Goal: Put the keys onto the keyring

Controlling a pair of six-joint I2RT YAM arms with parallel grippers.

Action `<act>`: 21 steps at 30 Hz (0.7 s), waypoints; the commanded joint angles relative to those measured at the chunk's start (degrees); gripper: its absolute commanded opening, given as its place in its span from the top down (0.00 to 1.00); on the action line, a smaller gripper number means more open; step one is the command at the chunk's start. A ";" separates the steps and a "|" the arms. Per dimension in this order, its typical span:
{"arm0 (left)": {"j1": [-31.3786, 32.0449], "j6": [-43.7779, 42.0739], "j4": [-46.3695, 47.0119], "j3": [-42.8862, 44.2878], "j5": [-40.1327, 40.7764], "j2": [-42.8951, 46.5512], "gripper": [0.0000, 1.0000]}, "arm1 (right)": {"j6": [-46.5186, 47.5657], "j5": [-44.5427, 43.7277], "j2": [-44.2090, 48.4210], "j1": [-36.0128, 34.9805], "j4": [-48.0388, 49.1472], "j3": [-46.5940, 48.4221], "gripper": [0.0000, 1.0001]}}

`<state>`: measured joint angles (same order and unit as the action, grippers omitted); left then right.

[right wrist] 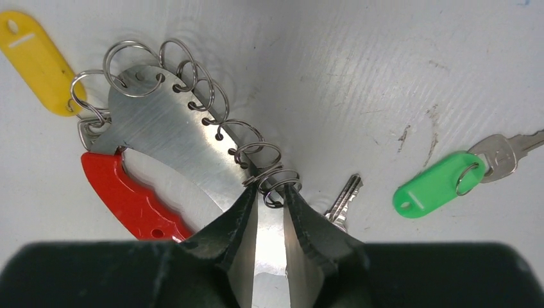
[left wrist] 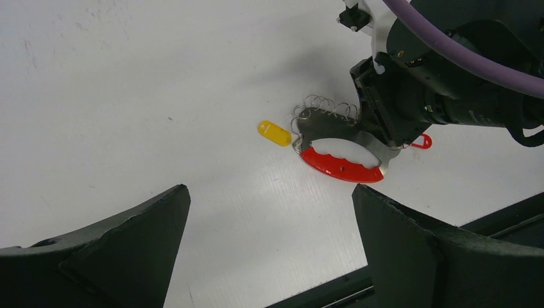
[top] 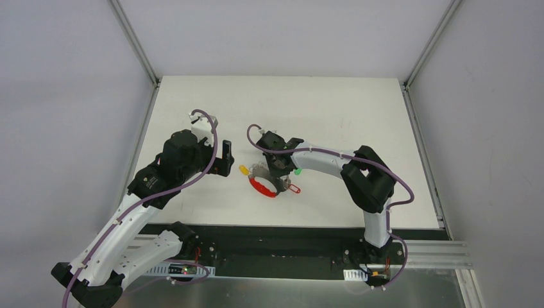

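so the right gripper [right wrist: 269, 199] is closing on the keyring [right wrist: 160, 128], and the green key [right wrist: 436, 183] just beside it on the right sits across from the open, empty left gripper [left wrist: 269, 192]

The keyring [top: 262, 187] lies beneath the right arm [top: 321, 160]; yellow tag [top: 244, 170] just left, green tag [top: 297, 171] just right.
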<state>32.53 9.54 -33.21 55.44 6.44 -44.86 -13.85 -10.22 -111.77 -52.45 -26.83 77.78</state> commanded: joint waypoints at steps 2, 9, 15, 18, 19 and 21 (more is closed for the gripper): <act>-0.30 -0.94 1.84 -0.13 -0.37 0.23 0.00 | 0.36 -3.89 1.37 -0.15 -1.92 0.46 0.79; -0.35 -0.94 1.83 -0.12 -0.46 0.05 0.00 | 0.09 -4.82 1.34 -0.15 -1.76 -0.36 0.85; -0.36 -0.96 1.84 -0.07 -0.50 -0.16 0.00 | 0.52 -6.00 2.24 -0.13 -1.38 -2.00 1.00; -0.37 -0.96 1.81 -0.06 -0.63 -0.22 0.00 | 1.07 -5.60 3.99 -0.17 -0.77 -3.08 1.00; -0.34 -0.99 1.90 -0.07 -0.64 -0.35 0.00 | 1.37 -5.44 4.54 -0.16 -0.73 -3.34 1.00; -0.37 -0.93 1.84 0.02 -0.64 -0.23 0.00 | 1.89 -4.58 6.06 -0.20 -0.56 -3.99 1.00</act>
<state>32.53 9.54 -33.21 55.44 6.42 -45.04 -13.43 -14.15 -109.86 -52.53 -26.04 75.48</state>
